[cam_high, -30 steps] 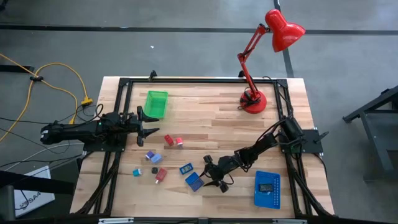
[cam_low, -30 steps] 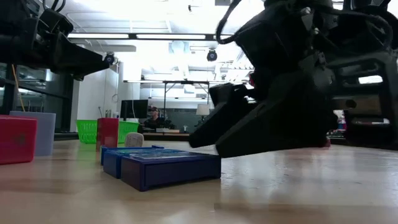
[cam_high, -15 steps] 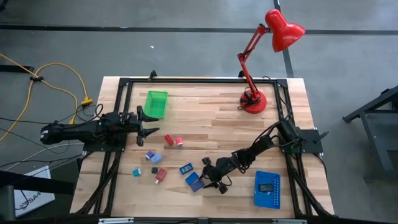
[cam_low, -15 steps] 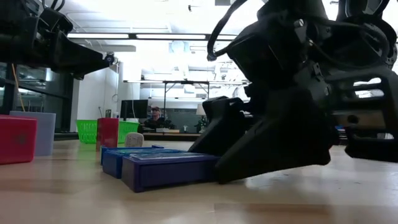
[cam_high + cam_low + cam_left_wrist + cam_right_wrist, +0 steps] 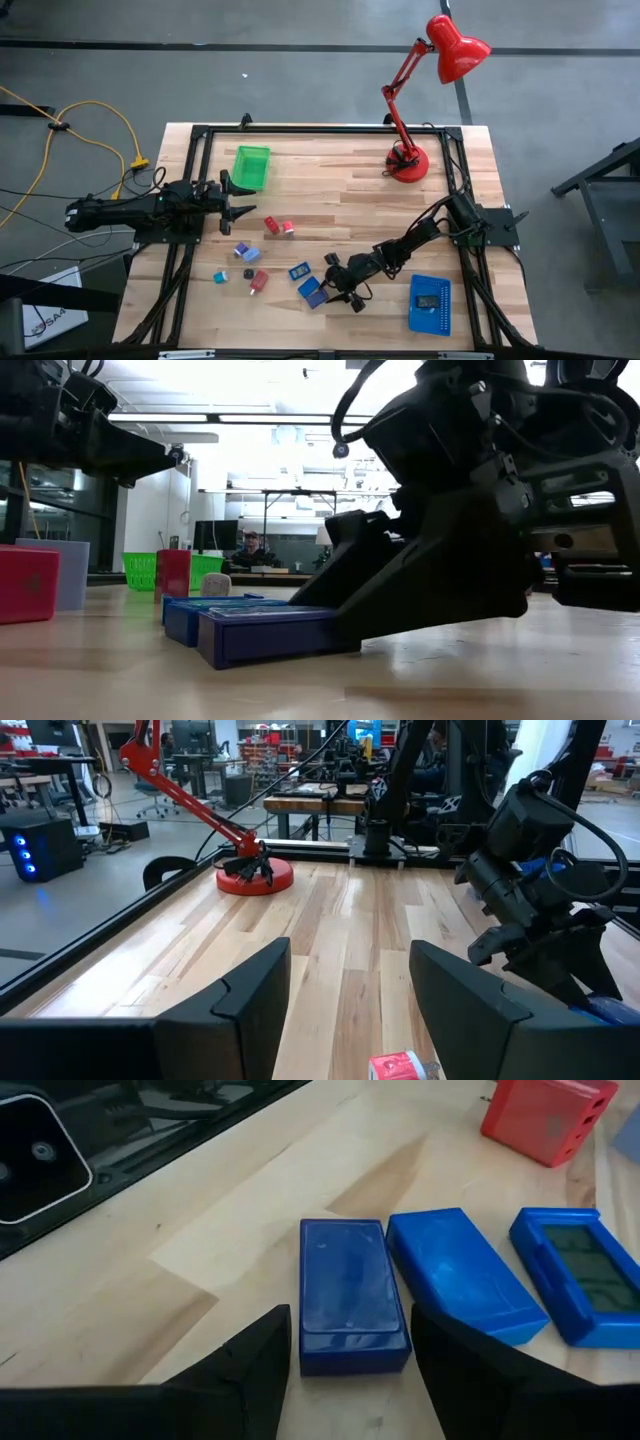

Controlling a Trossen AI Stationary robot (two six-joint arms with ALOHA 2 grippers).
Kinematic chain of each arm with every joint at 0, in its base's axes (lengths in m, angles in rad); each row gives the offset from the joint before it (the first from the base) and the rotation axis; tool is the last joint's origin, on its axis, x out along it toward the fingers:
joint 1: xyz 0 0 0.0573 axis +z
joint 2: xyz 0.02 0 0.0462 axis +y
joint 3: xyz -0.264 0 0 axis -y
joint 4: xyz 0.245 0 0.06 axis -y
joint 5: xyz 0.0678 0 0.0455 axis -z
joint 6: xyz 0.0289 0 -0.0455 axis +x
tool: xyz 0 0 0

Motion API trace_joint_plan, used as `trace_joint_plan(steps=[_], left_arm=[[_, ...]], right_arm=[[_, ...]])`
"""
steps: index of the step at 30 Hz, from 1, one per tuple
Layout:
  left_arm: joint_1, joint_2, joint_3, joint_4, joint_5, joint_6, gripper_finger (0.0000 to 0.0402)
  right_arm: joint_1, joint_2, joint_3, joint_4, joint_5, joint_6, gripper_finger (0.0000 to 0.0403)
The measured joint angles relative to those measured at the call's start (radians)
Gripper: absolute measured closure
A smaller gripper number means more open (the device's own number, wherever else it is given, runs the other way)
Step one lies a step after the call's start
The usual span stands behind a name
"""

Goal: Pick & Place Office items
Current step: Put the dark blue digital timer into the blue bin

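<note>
My right gripper (image 5: 350, 1365) is low over the table, near its front edge, and open. Its two fingers stand on either side of the end of a dark blue box (image 5: 350, 1295) that lies flat on the wood (image 5: 312, 292). Beside that box lie a lighter blue box (image 5: 460, 1275) and a blue piece with a small window (image 5: 580, 1285). More office items lie to the left: red blocks (image 5: 272, 224), a lilac piece (image 5: 241, 250), a teal one (image 5: 221, 275) and a black one (image 5: 249, 273). My left gripper (image 5: 252, 203) waits open at the table's left edge, holding nothing. My right gripper comes at the dark blue box slanting down from the table's right, its fingers along the box's two long sides near the end (image 5: 352, 1355). The gaps there are very narrow, and I cannot tell whether a finger (image 5: 262, 1355) touches the box.
A green tray (image 5: 251, 165) stands at the far left. A blue perforated tray (image 5: 430, 304) with a dark item in it lies at the near right. A red desk lamp (image 5: 408, 160) stands at the far right. A red block (image 5: 550, 1115) lies beyond the blue boxes.
My right gripper has edged toward the table's left and a little lower. Its fingertips, which were short of the dark blue box, now stand at the box's end. The box has turned slightly.
</note>
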Motion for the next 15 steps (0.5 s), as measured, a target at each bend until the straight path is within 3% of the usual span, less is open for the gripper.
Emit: trace_joint_plan(steps=[15], left_arm=[[0.0, 0.0, 0.0, 0.0, 0.0, 0.0, 0.0202]], right_arm=[[0.008, 0.0, 0.008, -0.027, 0.02, 0.013, 0.0209]])
